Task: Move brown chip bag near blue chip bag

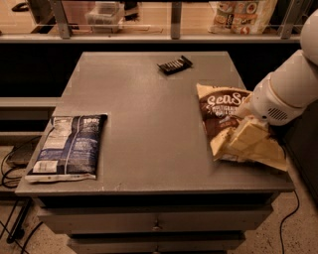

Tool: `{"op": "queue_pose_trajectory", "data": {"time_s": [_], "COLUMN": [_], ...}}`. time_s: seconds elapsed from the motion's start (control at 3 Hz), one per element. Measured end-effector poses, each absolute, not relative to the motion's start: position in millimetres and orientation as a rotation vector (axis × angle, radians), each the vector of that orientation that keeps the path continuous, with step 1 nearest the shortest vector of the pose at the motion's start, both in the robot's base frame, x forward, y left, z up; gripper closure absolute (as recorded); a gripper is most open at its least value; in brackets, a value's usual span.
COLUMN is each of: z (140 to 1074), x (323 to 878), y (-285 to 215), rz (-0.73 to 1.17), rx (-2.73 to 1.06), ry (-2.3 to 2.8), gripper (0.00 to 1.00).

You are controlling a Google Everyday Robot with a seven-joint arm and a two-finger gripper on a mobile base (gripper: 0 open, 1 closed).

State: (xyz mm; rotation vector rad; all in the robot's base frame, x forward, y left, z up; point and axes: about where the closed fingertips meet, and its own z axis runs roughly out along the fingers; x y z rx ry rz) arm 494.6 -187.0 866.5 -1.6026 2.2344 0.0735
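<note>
The brown chip bag (222, 111) lies on the right side of the grey table (149, 109), with its "Sea Salt" script facing up. My gripper (244, 140) is cream-coloured and sits low over the bag's lower right part, covering it. The white arm (288, 92) reaches in from the right edge. The blue chip bag (69, 147) lies flat at the table's front left, print side up, far from the brown bag.
A small black wrapped bar (175, 64) lies at the back middle of the table. A shelf with packaged goods (243, 15) runs behind. Drawers sit under the table top, and cables (10, 168) lie on the floor at the left.
</note>
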Motion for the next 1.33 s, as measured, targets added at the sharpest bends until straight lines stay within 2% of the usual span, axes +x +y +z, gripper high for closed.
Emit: {"op": "queue_pose_trajectory", "data": {"time_s": [0.67, 1.0, 1.33], "z": [904.7, 943.7, 943.7], "x": [489.6, 464.3, 464.2], "y": [-152.4, -115.2, -115.1], "rz": [0.045, 0.116, 0.116], "rx": [-1.686, -1.764, -1.764], "ry": [2.102, 1.952, 1.952], "gripper": [0.85, 1.0, 1.0]}}
